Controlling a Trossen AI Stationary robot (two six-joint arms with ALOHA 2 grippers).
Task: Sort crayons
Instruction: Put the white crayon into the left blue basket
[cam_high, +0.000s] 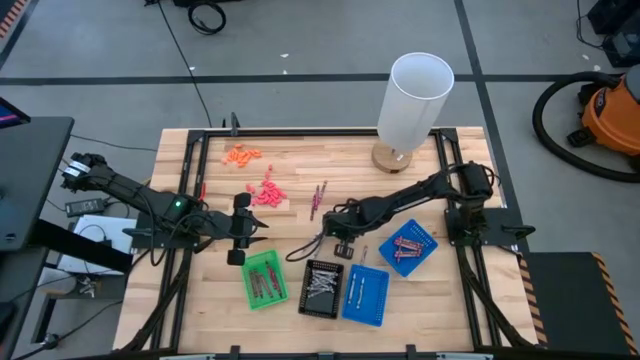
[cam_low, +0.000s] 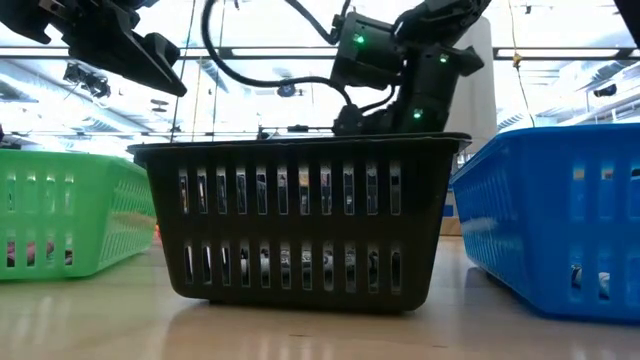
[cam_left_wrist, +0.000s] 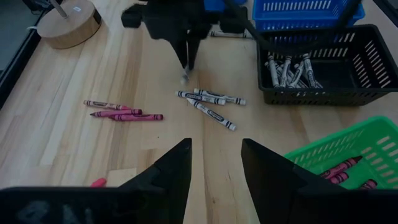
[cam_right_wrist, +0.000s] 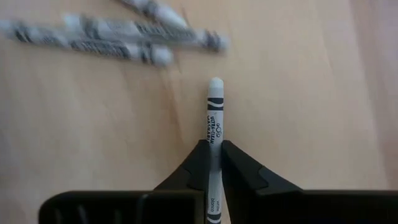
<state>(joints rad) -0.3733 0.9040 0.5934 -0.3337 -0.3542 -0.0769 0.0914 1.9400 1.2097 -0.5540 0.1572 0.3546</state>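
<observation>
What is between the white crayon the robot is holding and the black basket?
Loose grey crayons. The right gripper is shut on the white crayon above bare table, and the black basket of grey crayons sits close by.

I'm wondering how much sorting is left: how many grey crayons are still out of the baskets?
3: three grey crayons lying loose on the table beside the black basket. Others may be hidden.
</observation>
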